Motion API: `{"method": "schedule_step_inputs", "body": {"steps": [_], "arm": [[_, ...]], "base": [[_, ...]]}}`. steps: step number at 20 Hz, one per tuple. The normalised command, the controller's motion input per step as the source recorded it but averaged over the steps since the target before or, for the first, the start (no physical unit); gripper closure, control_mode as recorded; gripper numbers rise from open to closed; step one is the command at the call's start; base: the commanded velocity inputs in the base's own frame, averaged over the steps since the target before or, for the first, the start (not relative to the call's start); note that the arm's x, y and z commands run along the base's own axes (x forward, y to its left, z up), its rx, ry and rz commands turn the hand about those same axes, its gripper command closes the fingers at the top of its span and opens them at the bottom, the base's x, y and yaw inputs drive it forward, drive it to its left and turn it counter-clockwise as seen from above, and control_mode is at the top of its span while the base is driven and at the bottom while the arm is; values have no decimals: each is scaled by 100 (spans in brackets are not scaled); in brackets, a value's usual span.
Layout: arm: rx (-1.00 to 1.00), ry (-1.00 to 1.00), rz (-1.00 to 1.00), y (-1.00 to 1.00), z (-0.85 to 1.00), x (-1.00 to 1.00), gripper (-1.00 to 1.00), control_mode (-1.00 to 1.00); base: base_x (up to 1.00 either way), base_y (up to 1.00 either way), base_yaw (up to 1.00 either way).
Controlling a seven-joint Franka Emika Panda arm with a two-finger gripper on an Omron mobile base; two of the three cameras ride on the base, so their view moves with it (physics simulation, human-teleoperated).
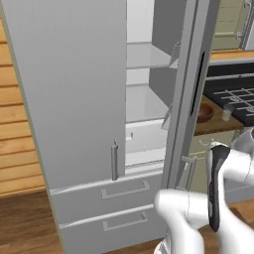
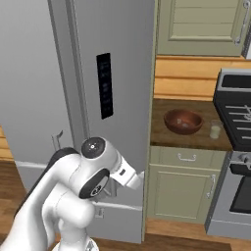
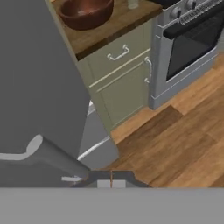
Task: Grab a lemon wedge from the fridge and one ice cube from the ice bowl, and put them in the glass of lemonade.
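The fridge (image 1: 74, 99) has its left door closed and its right door (image 2: 117, 73) swung open, with white shelves (image 1: 146, 57) showing inside. No lemon wedge is visible on them. In the hand view my gripper (image 3: 111, 180) is shut, its two tips pressed together with nothing between them. It hangs low beside the open door's handle (image 3: 43, 153). The ice bowl (image 2: 184, 121) sits on the wooden counter right of the fridge, and the glass of lemonade (image 2: 214, 129) stands just right of it. Both also appear far off as the ice bowl (image 3: 85, 13) and the glass (image 3: 132, 3).
Green cabinet drawers (image 2: 186, 157) sit under the counter (image 2: 162, 137). A stove with oven (image 3: 192, 48) stands to the right. Two fridge drawers (image 1: 124, 191) lie below the doors. Wooden floor (image 3: 175, 144) spreads beneath my hand.
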Motion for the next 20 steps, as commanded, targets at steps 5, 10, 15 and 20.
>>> {"method": "schedule_step_inputs", "body": {"steps": [5, 10, 15, 20], "arm": [[-1, -48, -3, 25, 86, -100, 100, -100], [-9, -41, 4, 87, 83, -84, 100, -100], [-21, -14, 2, 100, 66, -19, 100, -100], [-22, 0, -1, 100, 19, 17, 100, -100]], "base": [[0, 0, 0], [0, 0, 0], [0, 0, 0], [0, 0, 0]]}}
